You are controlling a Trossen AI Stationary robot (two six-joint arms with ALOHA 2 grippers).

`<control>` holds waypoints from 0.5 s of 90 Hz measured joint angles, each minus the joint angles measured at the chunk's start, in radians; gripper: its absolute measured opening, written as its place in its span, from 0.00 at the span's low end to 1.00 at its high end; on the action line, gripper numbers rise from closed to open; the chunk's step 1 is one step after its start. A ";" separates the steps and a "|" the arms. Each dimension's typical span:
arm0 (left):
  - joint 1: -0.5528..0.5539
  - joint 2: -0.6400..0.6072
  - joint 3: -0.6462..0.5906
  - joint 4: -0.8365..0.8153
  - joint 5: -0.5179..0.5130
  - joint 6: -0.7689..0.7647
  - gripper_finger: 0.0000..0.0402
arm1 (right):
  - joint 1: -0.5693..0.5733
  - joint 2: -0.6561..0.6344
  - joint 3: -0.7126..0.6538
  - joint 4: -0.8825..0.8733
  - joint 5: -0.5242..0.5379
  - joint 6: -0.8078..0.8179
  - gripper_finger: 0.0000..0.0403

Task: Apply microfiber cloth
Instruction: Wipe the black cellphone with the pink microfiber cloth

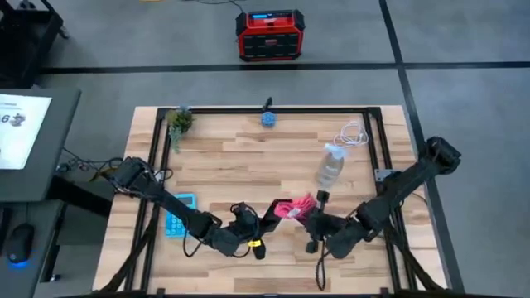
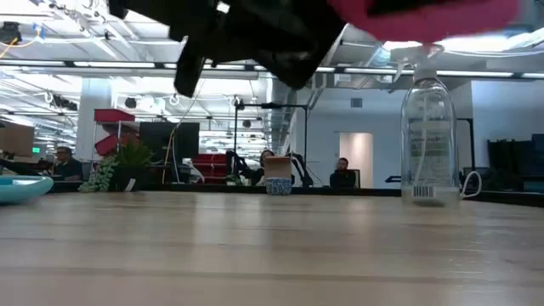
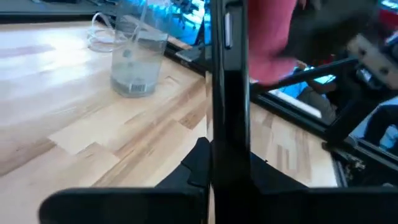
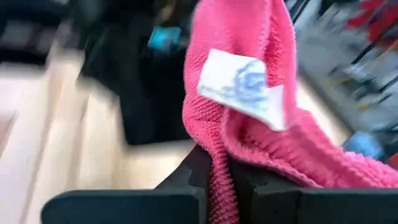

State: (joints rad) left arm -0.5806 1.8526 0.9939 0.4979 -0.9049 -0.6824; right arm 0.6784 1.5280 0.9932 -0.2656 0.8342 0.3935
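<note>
Plainly, our right pincer (image 4: 217, 177) was clamped on the microfiber cloth (image 4: 249, 130), whose pink knit rose from between the fingers with a white label showing on its fold. Seen from above, that cloth (image 1: 291, 207) hung off the bench (image 1: 248, 157) surface beside the black phone (image 1: 271, 213), just on the phone's right. Our left pincer (image 3: 227, 168) was closed on the phone (image 3: 229, 93), holding it on edge and upright, so that its thin dark side faced the wrist camera. Both pincers met near the front middle of the bench, close to one another with the phone between them.

Out from the phone, we saw a light-blue calculator (image 1: 180, 213) lying flat to its left under the left arm. Behind and to the right of the phone stood a clear spray bottle (image 1: 330, 165), and a coiled white cable (image 1: 354, 135) lay just beyond that. Far behind the phone, a small potted plant (image 1: 179, 121) stood at the back left corner.
</note>
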 joint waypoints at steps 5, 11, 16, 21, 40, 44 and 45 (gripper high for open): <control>0.000 0.000 0.000 -0.012 -0.008 -0.014 0.03 | 0.016 0.000 -0.044 -0.006 -0.069 0.042 0.02; 0.002 0.000 0.000 -0.014 -0.023 -0.019 0.03 | 0.026 0.000 -0.113 0.035 -0.164 0.107 0.02; 0.003 -0.002 0.000 -0.015 -0.043 -0.021 0.03 | 0.032 0.000 -0.185 0.071 -0.224 0.162 0.02; 0.003 -0.007 0.000 -0.014 -0.044 -0.019 0.03 | 0.039 0.001 -0.258 0.107 -0.254 0.212 0.02; 0.005 -0.009 0.000 0.091 -0.026 0.065 0.03 | 0.041 0.001 -0.464 0.341 -0.384 0.300 0.03; 0.005 -0.009 0.000 0.112 -0.013 0.088 0.03 | 0.038 0.000 -0.492 0.399 -0.401 0.313 0.05; 0.005 -0.009 0.000 0.116 -0.011 0.093 0.03 | 0.036 0.000 -0.497 0.409 -0.404 0.317 0.05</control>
State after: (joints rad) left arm -0.5758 1.8435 0.9939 0.6137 -0.9156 -0.5897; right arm 0.7147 1.5278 0.4957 0.1433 0.4305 0.7108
